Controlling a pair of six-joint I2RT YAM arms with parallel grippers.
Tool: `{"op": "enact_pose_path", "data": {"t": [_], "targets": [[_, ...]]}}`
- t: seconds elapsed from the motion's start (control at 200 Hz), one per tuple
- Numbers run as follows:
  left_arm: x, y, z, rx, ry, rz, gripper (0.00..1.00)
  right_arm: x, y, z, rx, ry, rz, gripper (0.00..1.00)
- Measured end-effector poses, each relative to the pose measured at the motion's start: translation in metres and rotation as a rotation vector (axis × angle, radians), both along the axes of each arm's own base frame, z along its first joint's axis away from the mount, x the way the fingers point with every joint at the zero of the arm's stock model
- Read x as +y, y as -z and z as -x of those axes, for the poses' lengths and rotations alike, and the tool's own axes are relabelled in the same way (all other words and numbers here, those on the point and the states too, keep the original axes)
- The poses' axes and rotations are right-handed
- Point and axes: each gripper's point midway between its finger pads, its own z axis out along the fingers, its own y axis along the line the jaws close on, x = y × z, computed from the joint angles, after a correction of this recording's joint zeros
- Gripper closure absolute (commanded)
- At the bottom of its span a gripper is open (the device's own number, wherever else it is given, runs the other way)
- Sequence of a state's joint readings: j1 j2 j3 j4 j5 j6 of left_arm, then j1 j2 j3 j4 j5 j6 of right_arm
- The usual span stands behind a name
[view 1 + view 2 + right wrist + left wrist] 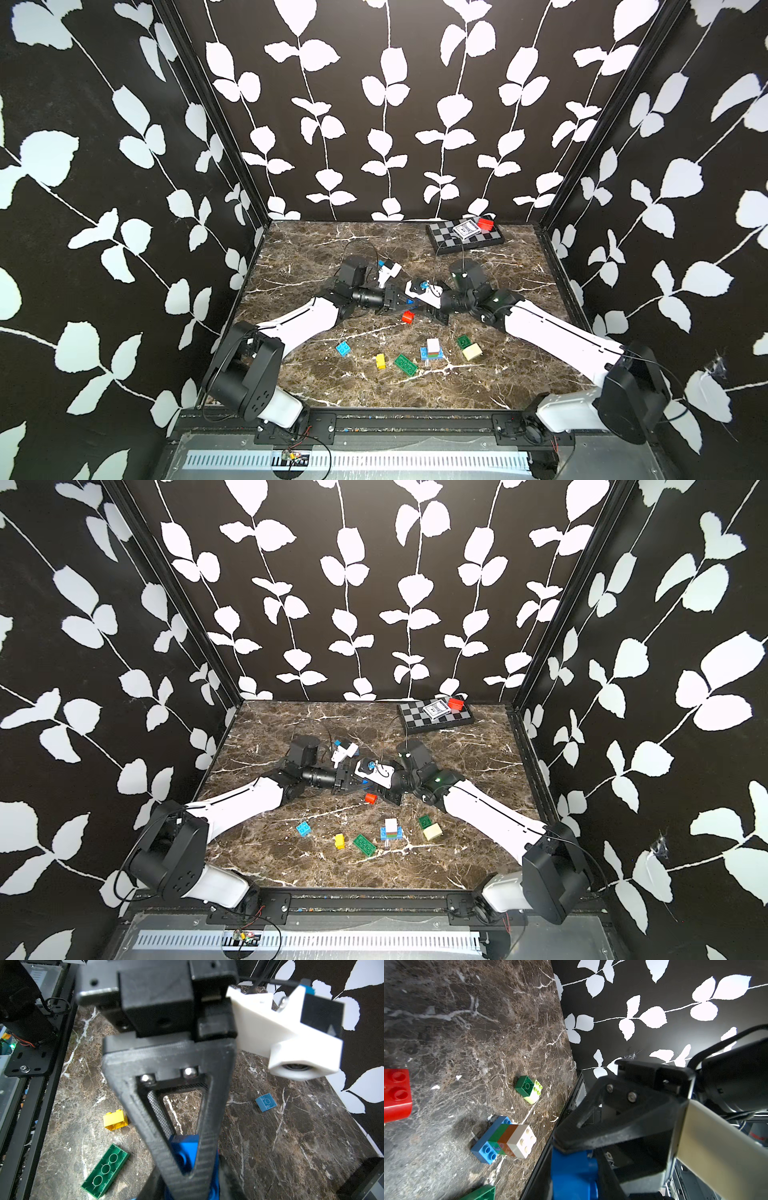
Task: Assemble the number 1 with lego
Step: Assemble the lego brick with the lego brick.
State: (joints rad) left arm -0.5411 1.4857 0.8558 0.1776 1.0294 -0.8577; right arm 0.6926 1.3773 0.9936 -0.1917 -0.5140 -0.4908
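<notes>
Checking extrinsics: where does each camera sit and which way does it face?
Top views: high at the front, looking down at the table; left arm, right arm show.
Left wrist: on left arm, facing right gripper, stack beyond.
Right wrist: on right arm, facing left gripper, yellow brick beyond.
Shared: blue brick, in both wrist views.

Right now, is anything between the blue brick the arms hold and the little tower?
The red brick lies on the table near that line, close by the blue brick. Nothing else stands before the tower.
</notes>
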Motion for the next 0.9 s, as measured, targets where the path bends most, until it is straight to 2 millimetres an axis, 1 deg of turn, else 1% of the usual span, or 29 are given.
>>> {"op": "enact_pose_path", "data": {"t": [0.035,0.09,0.195,0.225,0.325,0.405,0.48,0.56,0.62,0.675,0.71,0.805,0.9], "targets": [[0.0,0.0,0.0,0.0,0.0,0.0,0.74,0.0,0.0,0.0,0.001,0.0,-0.001,0.8],[0.0,0.0,0.0,0.0,0.001,0.001,0.61,0.0,0.0,0.0,0.001,-0.001,-0.001,0.84],[0.0,-0.003,0.001,-0.023,0.007,0.007,0.43,0.001,0.0,0.003,0.008,-0.013,-0.006,0.86],[0.001,-0.004,0.001,-0.036,0.005,0.007,0.39,0.001,-0.001,0.003,0.009,-0.016,-0.007,0.86],[0.006,-0.011,0.005,-0.103,-0.002,0.008,0.32,-0.002,-0.005,0.005,0.005,-0.012,-0.016,0.87],[0.017,-0.016,0.013,-0.183,-0.022,0.003,0.28,-0.009,-0.013,0.007,-0.004,-0.002,-0.034,0.88],[0.029,-0.019,0.022,-0.254,-0.051,0.001,0.26,-0.021,-0.017,0.01,-0.008,0.013,-0.041,0.88],[0.041,-0.016,0.028,-0.303,-0.089,-0.022,0.27,-0.039,-0.016,0.016,-0.008,0.028,-0.024,0.88],[0.048,-0.01,0.027,-0.333,-0.121,-0.064,0.28,-0.051,-0.012,0.023,-0.015,0.019,0.013,0.88],[0.054,-0.001,0.021,-0.354,-0.165,-0.126,0.28,-0.06,-0.002,0.033,-0.014,-0.014,0.069,0.88],[0.059,0.008,0.016,-0.361,-0.195,-0.178,0.29,-0.065,0.005,0.041,-0.011,-0.043,0.113,0.87],[0.076,0.039,0.0,-0.345,-0.284,-0.343,0.3,-0.076,0.027,0.059,0.016,-0.117,0.221,0.87],[0.095,0.072,-0.015,-0.297,-0.368,-0.511,0.31,-0.082,0.046,0.073,0.047,-0.189,0.305,0.87]]}}
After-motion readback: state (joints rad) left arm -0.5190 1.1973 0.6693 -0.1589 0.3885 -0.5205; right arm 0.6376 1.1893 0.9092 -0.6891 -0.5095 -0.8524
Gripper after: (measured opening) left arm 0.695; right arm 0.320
